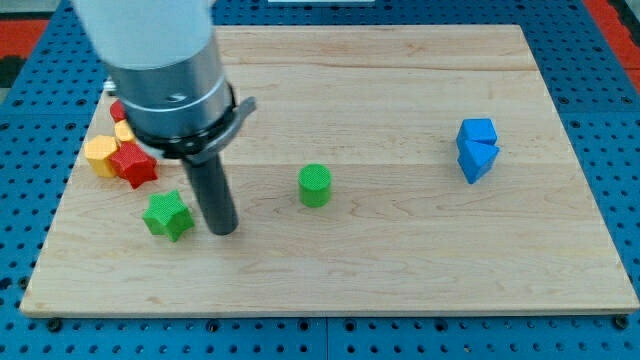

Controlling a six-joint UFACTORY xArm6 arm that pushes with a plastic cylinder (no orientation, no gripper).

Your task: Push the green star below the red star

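The green star (167, 215) lies on the wooden board at the view's lower left. The red star (133, 164) lies just above and to the left of it, touching a yellow block (101, 156). My tip (224, 230) rests on the board just right of the green star, a small gap between them. The arm's grey body hides the area above the red star.
A green cylinder (315, 185) stands near the board's middle. Two blue blocks (477, 148) sit together at the view's right. Another red block (117, 110) and a yellow block (124, 131) peek out beside the arm at the left. The board's left edge (62, 200) is close.
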